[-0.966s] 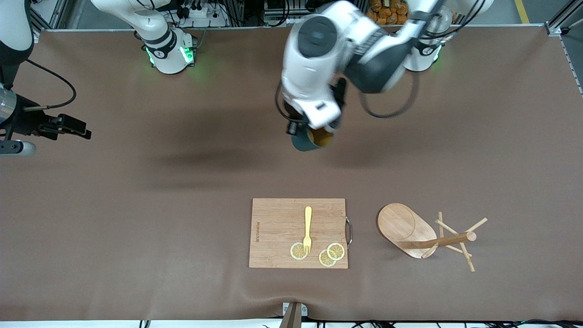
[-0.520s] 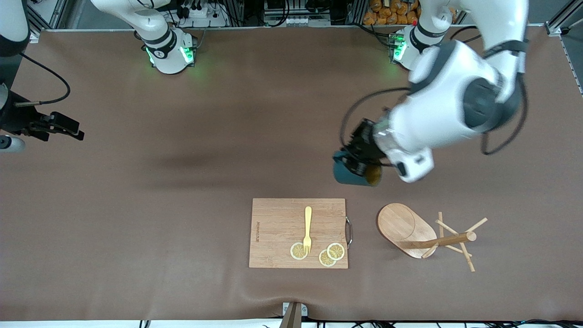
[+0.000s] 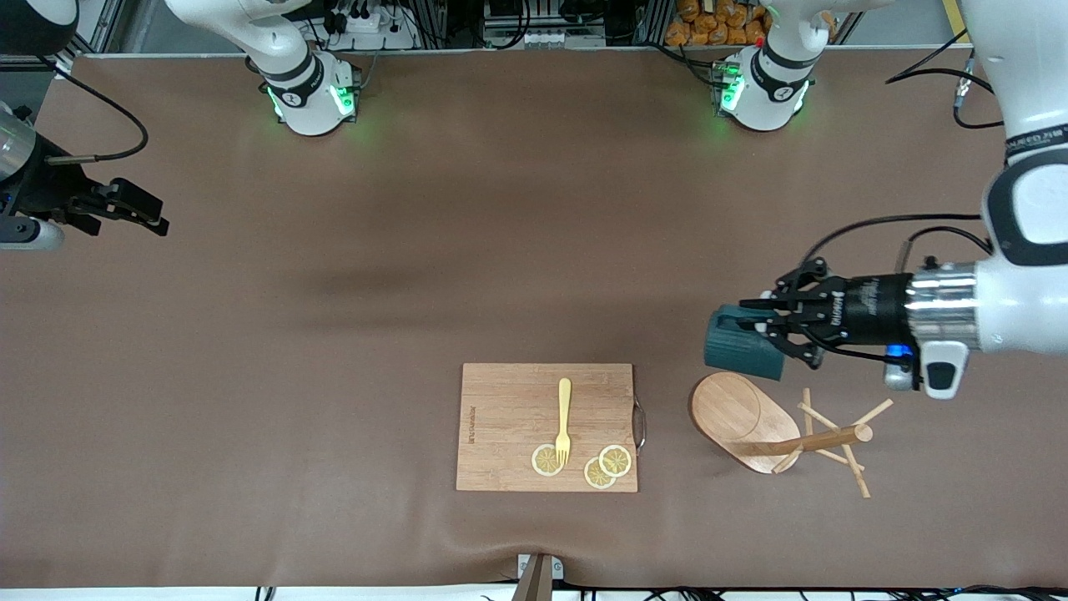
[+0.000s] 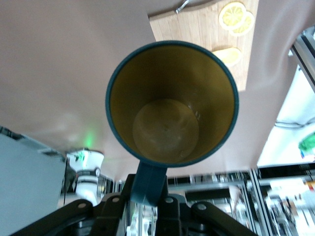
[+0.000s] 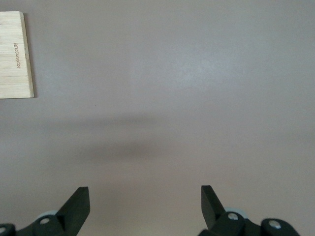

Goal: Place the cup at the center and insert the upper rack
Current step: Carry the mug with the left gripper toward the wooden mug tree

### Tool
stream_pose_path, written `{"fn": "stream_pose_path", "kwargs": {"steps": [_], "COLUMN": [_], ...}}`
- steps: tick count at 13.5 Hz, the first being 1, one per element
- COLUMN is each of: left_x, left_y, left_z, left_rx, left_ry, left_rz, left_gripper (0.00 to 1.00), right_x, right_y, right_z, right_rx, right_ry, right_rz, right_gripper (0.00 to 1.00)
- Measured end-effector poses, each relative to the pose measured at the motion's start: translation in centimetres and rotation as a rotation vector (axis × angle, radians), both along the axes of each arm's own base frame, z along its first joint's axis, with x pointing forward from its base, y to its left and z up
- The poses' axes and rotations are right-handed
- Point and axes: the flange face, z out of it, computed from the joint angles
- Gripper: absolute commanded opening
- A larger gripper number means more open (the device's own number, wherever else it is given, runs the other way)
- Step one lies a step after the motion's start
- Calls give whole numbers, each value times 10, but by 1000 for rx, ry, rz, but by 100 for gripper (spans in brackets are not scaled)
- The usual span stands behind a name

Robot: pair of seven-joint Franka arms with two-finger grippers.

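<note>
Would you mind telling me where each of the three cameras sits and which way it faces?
Front view: high across the table, facing both bases; shows the cutting board, the upper rack standing upright, and the left gripper holding the cup.
Left wrist view: on the left wrist, looking into the cup; its fingers grip the handle.
Right wrist view: on the right wrist, facing bare table; the right gripper is open.
Shared: all three show the cutting board.

Ribbed dark teal cup (image 3: 743,342): handle held by left gripper (image 3: 772,327). Rectangular wooden cutting board (image 5: 16,55): cropped at 9 o'clock edge, right wrist view.
</note>
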Motion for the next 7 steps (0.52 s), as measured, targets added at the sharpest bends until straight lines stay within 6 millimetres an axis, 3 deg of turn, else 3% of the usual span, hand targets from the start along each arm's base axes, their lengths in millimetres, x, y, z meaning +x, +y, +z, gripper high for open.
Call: {"fn": "stream_pose_path", "kwargs": {"steps": [3, 7], "left_x": [11, 23], "left_y": [42, 67], "left_z": [-31, -56], "left_rx": [-167, -312], "left_ry": [17, 4], "left_rz": [-4, 30], "left_gripper": [0, 0], "right_x": [-2, -6], "right_y": [8, 27], "right_z": [-3, -5], "right_rx": [-1, -14], "right_ry": [22, 47], "right_rz": [3, -4], "right_gripper": [100, 100]}}
